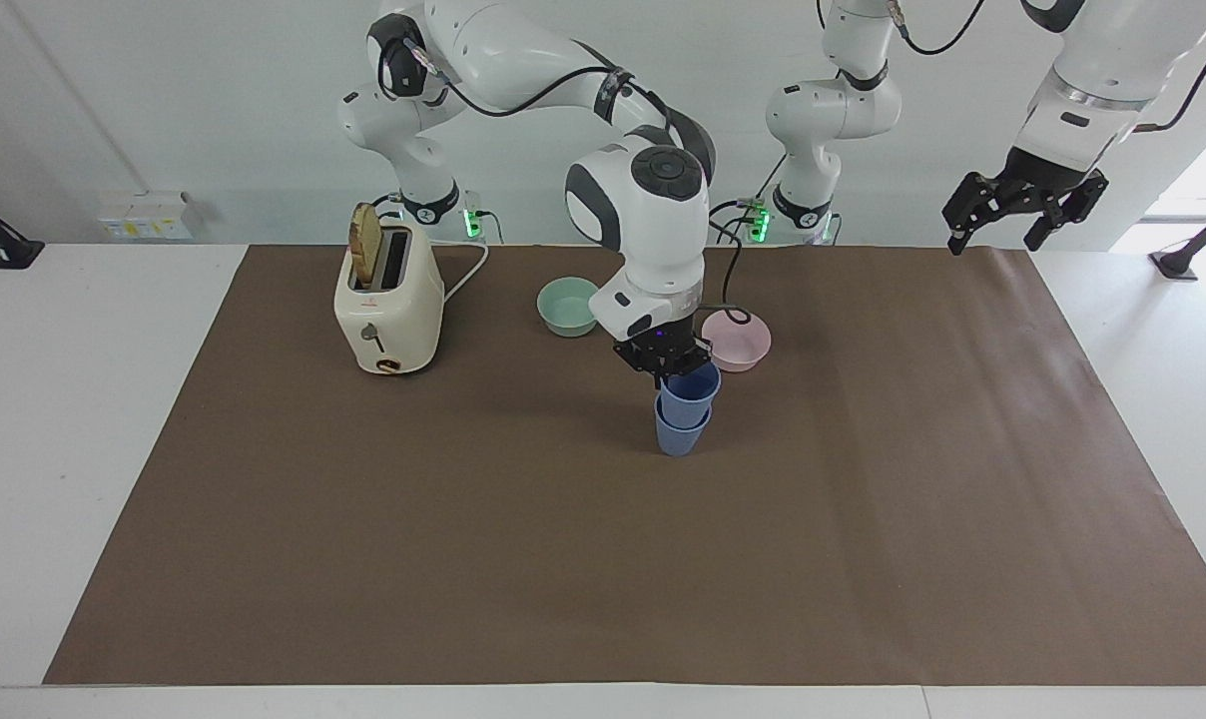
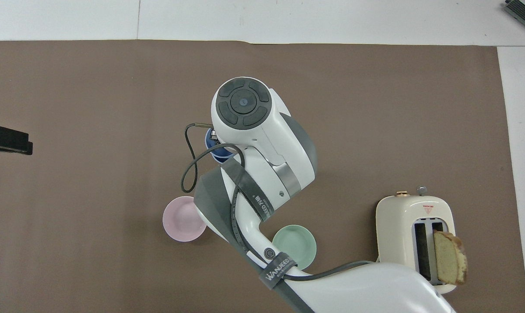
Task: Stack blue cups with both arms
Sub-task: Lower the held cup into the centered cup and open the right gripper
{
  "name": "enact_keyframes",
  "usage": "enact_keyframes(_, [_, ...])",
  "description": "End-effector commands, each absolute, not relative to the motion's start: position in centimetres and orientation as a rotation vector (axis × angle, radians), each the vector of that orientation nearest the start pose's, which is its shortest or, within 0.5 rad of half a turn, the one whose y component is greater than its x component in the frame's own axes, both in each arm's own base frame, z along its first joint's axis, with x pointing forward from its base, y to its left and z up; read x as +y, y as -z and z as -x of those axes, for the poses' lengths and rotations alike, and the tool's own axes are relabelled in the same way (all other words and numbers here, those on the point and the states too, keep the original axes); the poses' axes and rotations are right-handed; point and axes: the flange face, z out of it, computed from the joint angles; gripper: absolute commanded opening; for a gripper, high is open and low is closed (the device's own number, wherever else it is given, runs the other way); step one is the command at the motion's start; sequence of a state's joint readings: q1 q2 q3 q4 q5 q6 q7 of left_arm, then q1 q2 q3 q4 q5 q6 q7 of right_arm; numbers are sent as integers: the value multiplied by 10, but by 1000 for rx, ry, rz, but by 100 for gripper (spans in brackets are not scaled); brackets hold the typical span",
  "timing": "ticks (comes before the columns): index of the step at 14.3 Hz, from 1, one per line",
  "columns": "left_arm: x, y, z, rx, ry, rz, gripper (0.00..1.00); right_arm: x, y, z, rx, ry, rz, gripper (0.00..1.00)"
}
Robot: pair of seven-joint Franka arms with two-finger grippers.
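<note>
Two blue cups stand mid-table. The lower cup (image 1: 675,439) stands on the brown mat. The upper cup (image 1: 690,391) sits partly nested in it, slightly tilted. My right gripper (image 1: 666,367) is shut on the upper cup's rim from above. In the overhead view only a sliver of blue cup (image 2: 222,154) shows under the right arm's wrist, which hides the gripper. My left gripper (image 1: 1022,212) waits open and empty, raised over the mat's corner at the left arm's end; it also shows in the overhead view (image 2: 7,140).
A pink bowl (image 1: 738,340) and a mint-green bowl (image 1: 568,305) sit nearer to the robots than the cups. A cream toaster (image 1: 388,300) holding a bread slice stands toward the right arm's end. The brown mat (image 1: 603,579) covers the table.
</note>
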State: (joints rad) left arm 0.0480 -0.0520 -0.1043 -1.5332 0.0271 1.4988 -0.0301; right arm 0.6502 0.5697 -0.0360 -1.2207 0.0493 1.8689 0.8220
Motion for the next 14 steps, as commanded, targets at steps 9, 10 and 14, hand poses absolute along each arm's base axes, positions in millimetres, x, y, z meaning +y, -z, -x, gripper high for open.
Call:
enact_keyframes(9, [-25, -666, -527, 38, 21, 3100, 100, 412, -461, -592, 356, 98, 3031, 100])
enact_keyframes(10, [-25, -666, -527, 38, 21, 3100, 100, 402, -472, -596, 312, 133, 3040, 100])
enact_keyframes(14, [-25, -666, -527, 38, 21, 3100, 100, 322, -527, -622, 224, 231, 3067, 100])
